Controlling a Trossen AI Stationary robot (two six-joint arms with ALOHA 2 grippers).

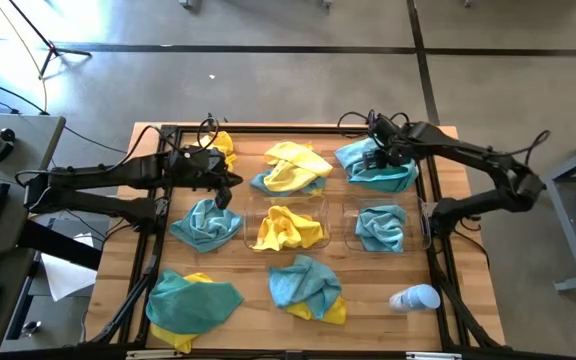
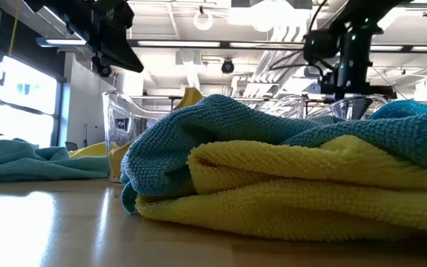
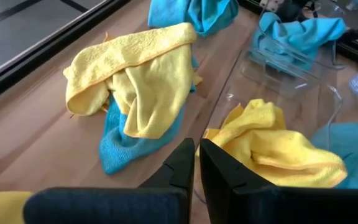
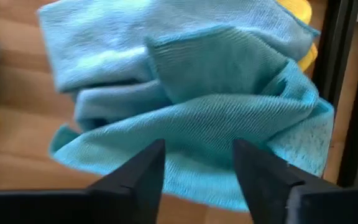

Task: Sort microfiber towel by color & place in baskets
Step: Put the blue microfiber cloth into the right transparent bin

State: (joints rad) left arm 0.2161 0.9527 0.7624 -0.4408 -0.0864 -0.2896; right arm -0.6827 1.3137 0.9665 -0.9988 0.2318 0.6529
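Two clear baskets stand mid-table. The left basket (image 1: 320, 205) holds a yellow towel (image 1: 288, 228); the right basket (image 1: 348, 222) holds a teal towel (image 1: 380, 228). Loose towels lie around them: a yellow one on a teal one (image 3: 135, 81) at the far middle, and a teal towel (image 4: 191, 106) at the far right. My right gripper (image 4: 197, 165) hangs open just above that teal towel, pointing steeply down. My left gripper (image 3: 196, 163) is shut and holds nothing. It hovers at the left basket's far-left corner, beside another teal towel (image 1: 206, 225).
Two more teal-on-yellow heaps lie near the front edge (image 1: 193, 300) (image 1: 308, 288), and a yellow towel (image 1: 224, 145) lies at the far left. A white and light-blue bottle (image 1: 415, 298) lies at the near right. A black metal frame (image 1: 154, 235) rims the table.
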